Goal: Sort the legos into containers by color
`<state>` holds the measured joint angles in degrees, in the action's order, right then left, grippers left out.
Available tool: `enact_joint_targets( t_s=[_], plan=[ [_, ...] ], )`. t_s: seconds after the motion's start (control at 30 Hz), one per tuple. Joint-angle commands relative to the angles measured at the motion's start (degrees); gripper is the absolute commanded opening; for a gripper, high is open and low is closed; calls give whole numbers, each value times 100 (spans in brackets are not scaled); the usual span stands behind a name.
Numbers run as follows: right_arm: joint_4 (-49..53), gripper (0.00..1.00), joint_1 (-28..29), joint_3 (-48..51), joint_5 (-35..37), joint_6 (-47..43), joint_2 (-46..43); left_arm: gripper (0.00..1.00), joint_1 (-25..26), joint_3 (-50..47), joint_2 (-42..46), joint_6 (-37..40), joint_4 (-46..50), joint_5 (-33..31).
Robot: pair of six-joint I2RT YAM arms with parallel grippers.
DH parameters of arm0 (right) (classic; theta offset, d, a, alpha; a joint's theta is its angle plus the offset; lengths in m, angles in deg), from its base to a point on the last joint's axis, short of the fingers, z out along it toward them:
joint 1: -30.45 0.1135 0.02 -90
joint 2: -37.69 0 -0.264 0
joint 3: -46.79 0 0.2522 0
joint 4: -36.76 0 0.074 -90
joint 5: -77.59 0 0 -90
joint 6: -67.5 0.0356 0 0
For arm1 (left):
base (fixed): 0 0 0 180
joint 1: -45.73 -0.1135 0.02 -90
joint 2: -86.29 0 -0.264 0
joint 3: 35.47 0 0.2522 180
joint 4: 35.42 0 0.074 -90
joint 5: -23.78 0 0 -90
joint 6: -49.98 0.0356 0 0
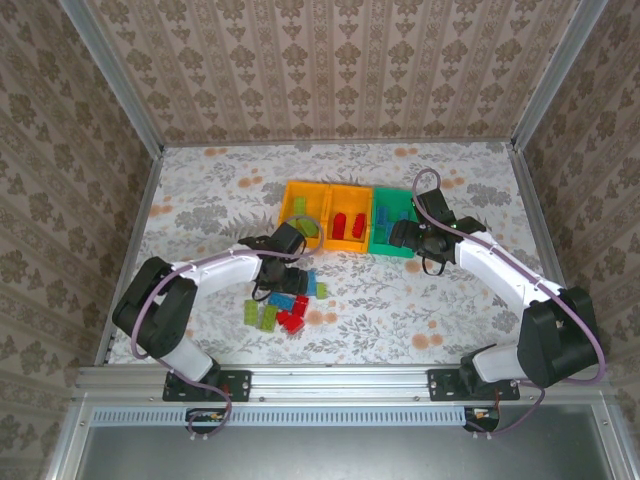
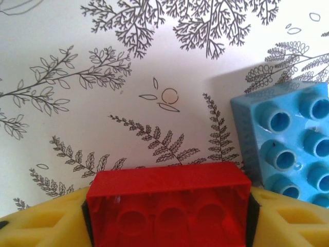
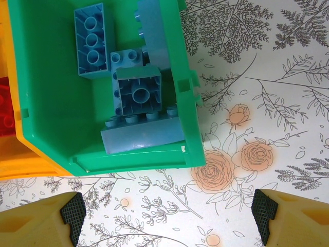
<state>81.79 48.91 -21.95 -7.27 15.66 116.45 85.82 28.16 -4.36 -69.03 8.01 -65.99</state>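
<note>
A red lego (image 2: pixel 167 198) sits underside-up between the yellow fingers (image 2: pixel 46 221) of my left gripper (image 2: pixel 167 224), whose black pads press both of its ends. It lies low over the table beside a light blue lego (image 2: pixel 288 139). From above, the left gripper (image 1: pixel 284 275) is at the loose pile of legos (image 1: pixel 285 308). The containers stand in a row: an orange one (image 1: pixel 290 205) with green bricks, an orange one (image 1: pixel 336 195) with red bricks, a teal one (image 1: pixel 385 240) with blue bricks (image 3: pixel 136 92). My right gripper (image 3: pixel 167 213) hangs open and empty over the table just in front of the teal container (image 3: pixel 51 113).
Metal rails edge the flowered table (image 1: pixel 450 300) on the left, right and near sides. The middle orange container (image 3: pixel 20 159) adjoins the teal one. Bare tabletop lies to the right of the containers.
</note>
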Motion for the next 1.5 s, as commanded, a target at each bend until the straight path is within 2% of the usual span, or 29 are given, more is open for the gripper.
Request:
enact_joint_targets(
  t_s=[0.0, 0.1, 0.23, 0.4, 0.5, 0.67, 1.03, 1.3, 1.47],
  plan=[
    [-15, 87, -31, 46, 47, 87, 52, 57, -21, 19, -148, -16, 108, -132],
    [-16, 87, -29, 36, 38, 87, 52, 50, -50, 71, -73, -41, 224, -194],
    [-16, 87, -30, 40, 39, 87, 52, 51, -124, 261, 176, 26, 367, -275],
    [-17, 87, -33, -10, 39, 77, 52, 51, -307, 1117, 305, 554, 785, -363],
    [-223, 87, -27, 26, 31, 87, 45, 51, -351, 1648, 233, 780, 705, -287],
    [-290, 87, 97, 45, -38, -121, -25, 52, -362, 2616, -458, 832, 128, 353],
    [-235, 87, 169, 429, 74, -55, -419, 52, -310, 4294, -2005, 858, -295, 1333],
    [-312, 86, 176, 548, -46, 38, -494, 53, -292, 4740, -2546, 614, -632, 1749],
    [-323, 86, 266, 555, -90, -21, -511, 57, -277, 4784, -2582, 487, -638, 1745]
  ],
)
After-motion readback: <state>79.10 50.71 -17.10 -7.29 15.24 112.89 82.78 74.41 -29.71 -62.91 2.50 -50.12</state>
